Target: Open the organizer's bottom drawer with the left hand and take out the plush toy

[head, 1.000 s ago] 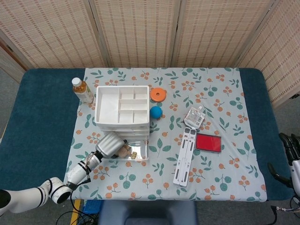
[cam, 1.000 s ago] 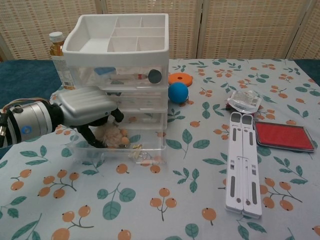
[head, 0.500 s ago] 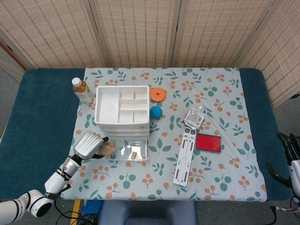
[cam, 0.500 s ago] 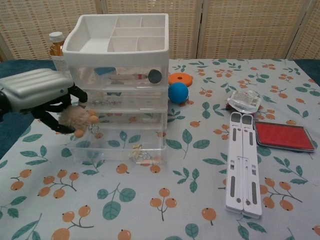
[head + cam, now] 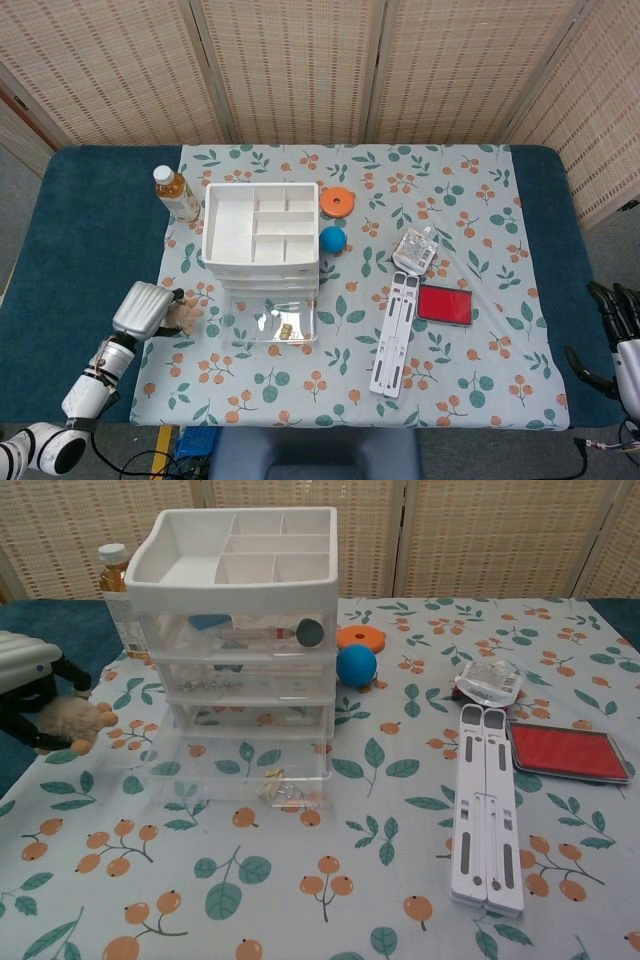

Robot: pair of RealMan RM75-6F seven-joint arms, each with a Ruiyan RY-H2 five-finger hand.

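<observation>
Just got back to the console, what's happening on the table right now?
The left hand holds the plush toy out to the left of the organizer, clear of it. The bottom drawer stands pulled open, with a few small bits inside. The right hand sits idle at the table's far right edge, holding nothing.

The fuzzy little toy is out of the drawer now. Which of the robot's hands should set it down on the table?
The left hand, most likely. It already holds the plush toy just left of the organizer, over the tablecloth. The right hand sits far off at the table's right edge, holding nothing.
</observation>
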